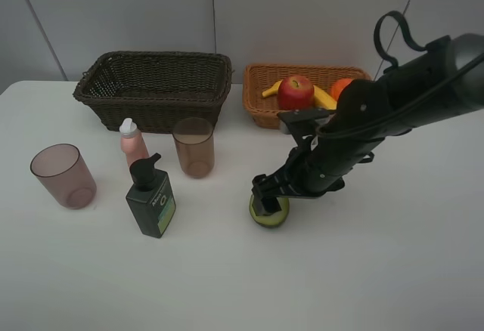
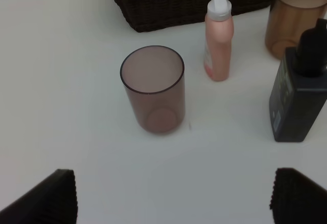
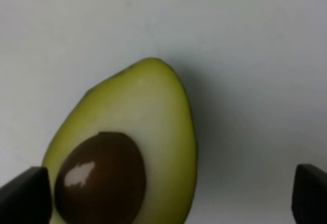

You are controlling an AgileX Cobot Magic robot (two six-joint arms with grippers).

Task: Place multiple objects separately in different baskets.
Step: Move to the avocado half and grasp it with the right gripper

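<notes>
On the left of the white table (image 1: 393, 270), a translucent brownish-pink cup (image 1: 63, 175), a small pink bottle (image 1: 134, 143), a dark green pump bottle (image 1: 151, 199) and a second cup (image 1: 193, 146) stand in front of the dark brown basket (image 1: 155, 88). The left gripper (image 2: 176, 198) hangs near the leftmost cup, its jaws spread wide with nothing between them. Right of centre, the halved avocado (image 3: 133, 132) lies cut face up on the table. It is in front of the tan basket (image 1: 257, 106), which holds the red apple (image 1: 296, 91), banana (image 1: 325, 98) and orange (image 1: 342, 88). The right gripper (image 1: 271, 195) hovers directly over the avocado, jaws fully apart and straddling it without touching. The fruit's long axis runs crosswise to the line between the fingertips, narrow end pointing away from the wrist, and it sits nearer one fingertip than the other. A straight descent and a squeeze across its width looks the likely move, and the right arm is plainly the closer one.
</notes>
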